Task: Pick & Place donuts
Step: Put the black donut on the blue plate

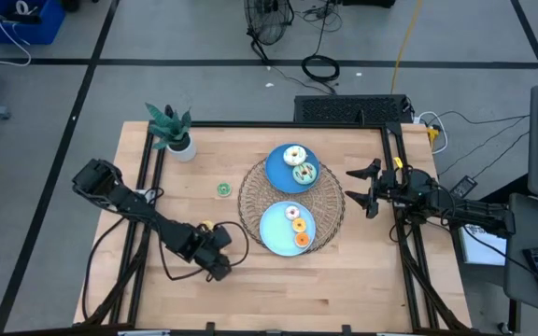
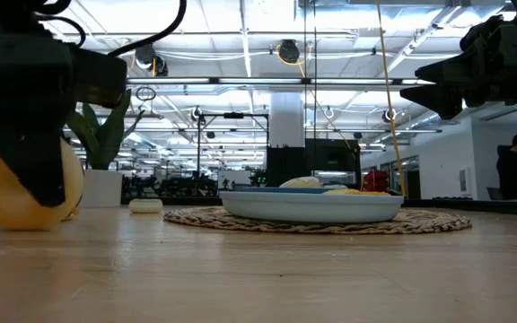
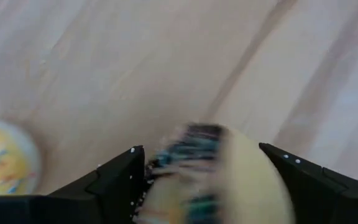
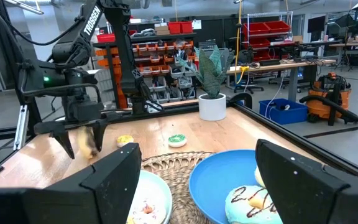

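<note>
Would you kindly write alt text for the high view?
Two blue plates holding donuts sit on a woven mat mid-table. The left gripper is low near the front edge, the right gripper open beside the mat.

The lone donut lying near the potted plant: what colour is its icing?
Green; the donut shows best in the high view.

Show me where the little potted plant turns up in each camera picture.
High view: potted plant at the table's far left corner.
Low view: plant at left, in the background.
Left wrist view: not in it.
Right wrist view: plant beyond the woven mat.
Shared landmark: the mat, except in the left wrist view.
</note>
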You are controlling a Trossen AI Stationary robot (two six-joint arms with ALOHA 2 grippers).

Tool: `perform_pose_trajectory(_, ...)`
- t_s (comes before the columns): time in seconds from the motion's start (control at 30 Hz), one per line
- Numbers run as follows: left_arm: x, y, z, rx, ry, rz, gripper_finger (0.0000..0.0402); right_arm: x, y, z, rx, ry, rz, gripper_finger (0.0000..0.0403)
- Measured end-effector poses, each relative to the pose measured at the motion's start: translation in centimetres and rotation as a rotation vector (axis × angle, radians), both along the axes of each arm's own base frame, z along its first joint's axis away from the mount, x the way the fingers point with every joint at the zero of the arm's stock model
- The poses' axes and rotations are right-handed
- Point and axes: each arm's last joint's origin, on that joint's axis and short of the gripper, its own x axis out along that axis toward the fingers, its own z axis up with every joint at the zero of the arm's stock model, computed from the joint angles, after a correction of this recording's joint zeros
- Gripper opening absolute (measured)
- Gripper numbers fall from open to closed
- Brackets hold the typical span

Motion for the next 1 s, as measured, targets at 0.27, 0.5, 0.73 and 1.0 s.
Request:
perform_pose_trajectory(0.27,1.9,-1.4,1.1,-0.124,-0.207,-0.152,0.0297,0.0,0.0,0.0,0.0,0.0,0.0,0.0304)
perform_pose_trajectory(0.5,1.7,-1.5,1.1,-0.137,-0.192,-0.177,0.029,0.0,0.0,0.0,0.0,0.0,0.0,0.0304)
perform_pose_trajectory(0.73,0.5,-2.0,1.3,-0.245,0.034,-0.224,0.0272,0.0,0.0,0.0,0.0,0.0,0.0,0.0304)
perform_pose_trajectory(1.0,0.4,-2.0,5.1,-0.124,0.221,-0.162,0.025,0.0,0.0,0.0,0.0,0.0,0.0,0.0304)
